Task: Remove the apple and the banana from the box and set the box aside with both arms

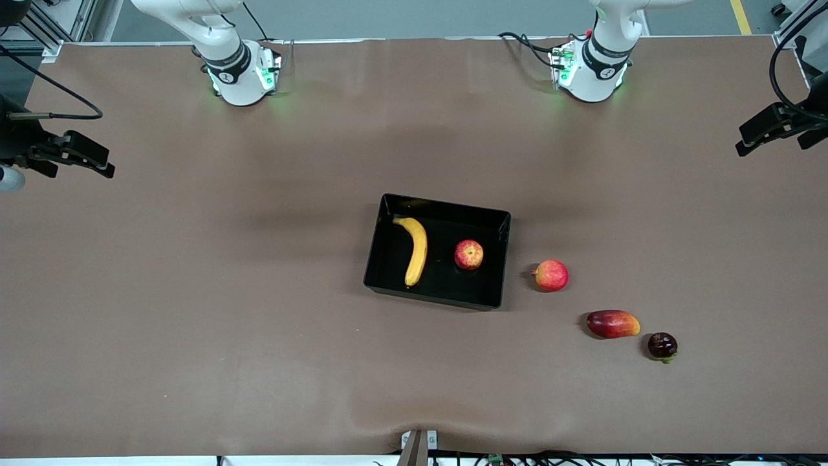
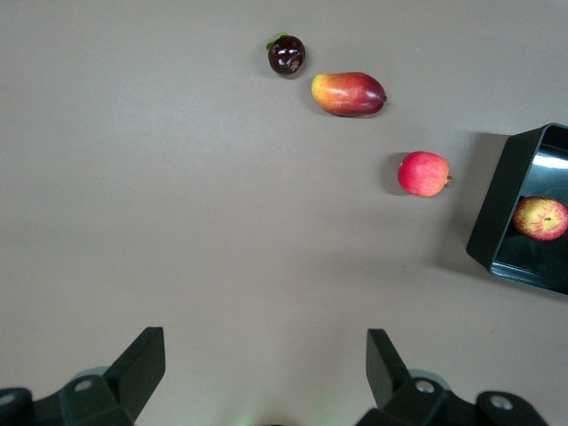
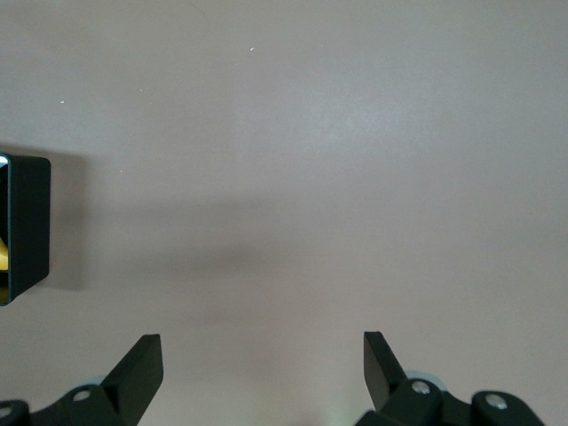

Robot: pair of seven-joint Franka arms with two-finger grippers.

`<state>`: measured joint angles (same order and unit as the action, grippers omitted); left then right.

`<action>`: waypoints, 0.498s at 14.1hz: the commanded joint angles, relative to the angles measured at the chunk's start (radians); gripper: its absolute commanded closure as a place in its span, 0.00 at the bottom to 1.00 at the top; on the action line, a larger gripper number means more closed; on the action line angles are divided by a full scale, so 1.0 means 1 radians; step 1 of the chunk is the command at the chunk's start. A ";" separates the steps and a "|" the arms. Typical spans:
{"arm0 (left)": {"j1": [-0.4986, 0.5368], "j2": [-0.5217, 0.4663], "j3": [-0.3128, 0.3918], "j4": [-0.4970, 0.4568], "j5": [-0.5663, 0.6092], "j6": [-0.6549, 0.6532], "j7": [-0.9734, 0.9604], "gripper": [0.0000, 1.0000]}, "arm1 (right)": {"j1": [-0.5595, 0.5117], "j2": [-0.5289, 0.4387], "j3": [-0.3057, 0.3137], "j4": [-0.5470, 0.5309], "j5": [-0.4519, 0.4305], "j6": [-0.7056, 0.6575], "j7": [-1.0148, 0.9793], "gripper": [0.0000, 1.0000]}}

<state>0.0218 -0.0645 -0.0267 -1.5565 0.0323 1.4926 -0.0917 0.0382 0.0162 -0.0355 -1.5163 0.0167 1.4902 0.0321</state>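
Note:
The black box sits mid-table. The yellow banana and the red apple with yellow streaks lie inside it, apart from each other. In the left wrist view a corner of the box shows with the apple in it. In the right wrist view an end wall of the box shows with a bit of the banana inside. My left gripper is open and empty, up over bare table at the left arm's end. My right gripper is open and empty, up over bare table at the right arm's end.
A pinkish-red round fruit lies beside the box toward the left arm's end. A dark-red mango and a small dark purple fruit lie nearer the front camera. All three show in the left wrist view.

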 commanded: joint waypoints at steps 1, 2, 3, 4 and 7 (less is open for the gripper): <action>0.006 -0.006 -0.005 0.018 -0.011 -0.020 0.013 0.00 | -0.003 0.001 0.000 0.008 0.002 -0.004 0.008 0.00; 0.007 -0.009 -0.004 0.016 -0.009 -0.020 0.020 0.00 | -0.004 0.002 0.000 0.007 0.002 -0.002 0.008 0.00; 0.007 -0.008 -0.004 0.016 -0.009 -0.020 0.029 0.00 | -0.004 0.002 0.000 0.007 0.002 -0.002 0.008 0.00; 0.006 -0.005 -0.005 0.016 -0.009 -0.020 0.032 0.00 | -0.004 0.002 0.000 0.008 0.002 -0.002 0.008 0.00; -0.011 0.029 -0.016 0.013 -0.020 -0.020 0.030 0.00 | -0.004 0.004 0.000 0.008 0.002 -0.001 0.008 0.00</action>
<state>0.0167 -0.0616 -0.0337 -1.5530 0.0322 1.4897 -0.0782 0.0381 0.0164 -0.0367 -1.5163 0.0167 1.4906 0.0321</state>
